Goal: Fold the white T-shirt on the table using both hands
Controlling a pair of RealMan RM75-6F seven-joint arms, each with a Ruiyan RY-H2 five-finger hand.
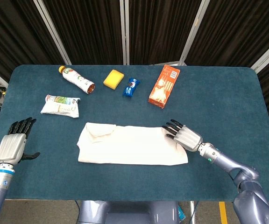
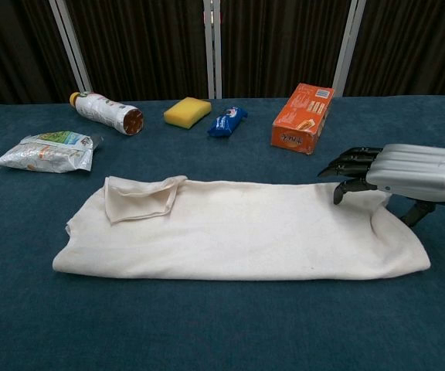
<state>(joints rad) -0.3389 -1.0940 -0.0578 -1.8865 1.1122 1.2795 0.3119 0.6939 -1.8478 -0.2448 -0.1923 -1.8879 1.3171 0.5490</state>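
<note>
While the left hand [image 1: 13,145] hangs over the table's [image 1: 228,98] near-left corner with fingers spread and nothing in them, well apart from the cloth, the right hand [image 2: 404,174] sits right at the white T-shirt [image 2: 238,232]. That shirt lies as a long strip near the middle of the table, its long axis running side to side. The right hand meets its right end, only the index finger curled down onto the cloth and thumb under the bunched end; whether it truly pinches the fabric cannot be told. So the right hand is much the nearer, and any fold would likely carry that end leftward along the strip. Farther back, toward the far edge, lie an orange box [image 1: 164,86] and a yellow sponge [image 1: 113,78].
</note>
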